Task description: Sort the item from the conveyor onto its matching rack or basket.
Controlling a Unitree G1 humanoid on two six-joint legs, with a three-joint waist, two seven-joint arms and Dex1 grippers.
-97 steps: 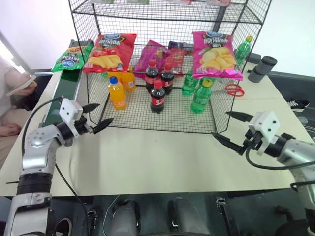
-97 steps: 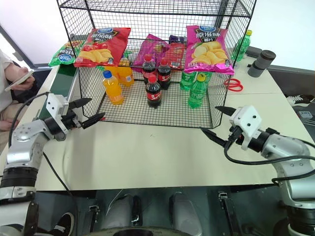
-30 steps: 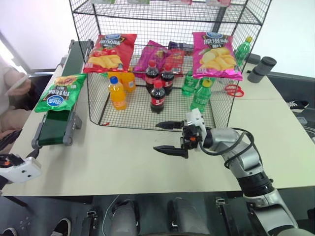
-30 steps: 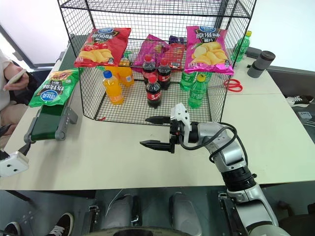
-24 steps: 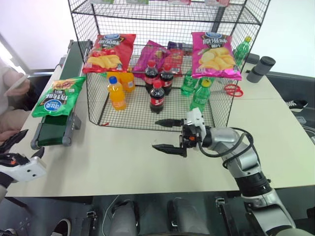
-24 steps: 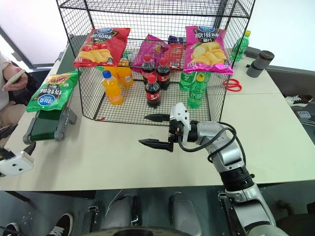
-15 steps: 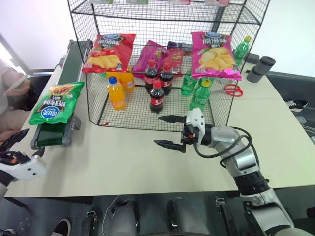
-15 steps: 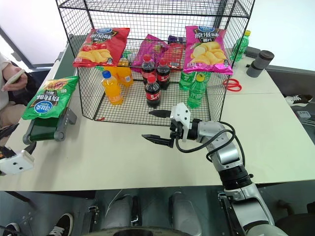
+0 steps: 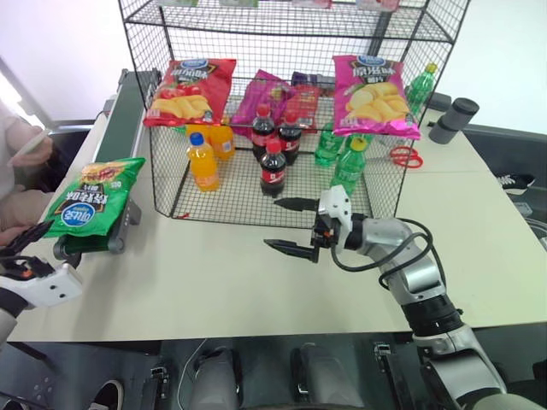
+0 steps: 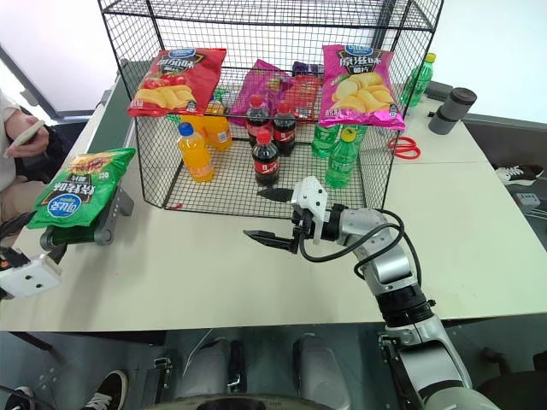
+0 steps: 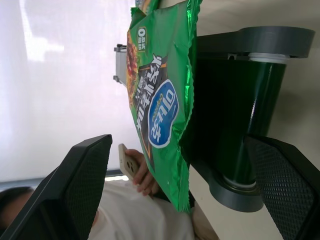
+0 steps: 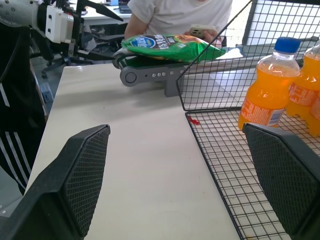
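Note:
The green crisps bag lies at the near end of the dark green conveyor and hangs over its end roller. My left gripper is just in front of and below that end, open and empty, with the bag ahead between its fingers and apart from them. My right gripper hovers open and empty over the table in front of the black wire rack, pointing left toward the bag.
The rack holds a red crisps bag, a pink one, a purple one and several bottles. Red scissors and a grey cylinder lie at the right. A person sits by the conveyor.
The green bag has ridden down the belt to its near end. Since the earliest frames my left gripper dropped to the lower left and my right gripper swung in to the middle.

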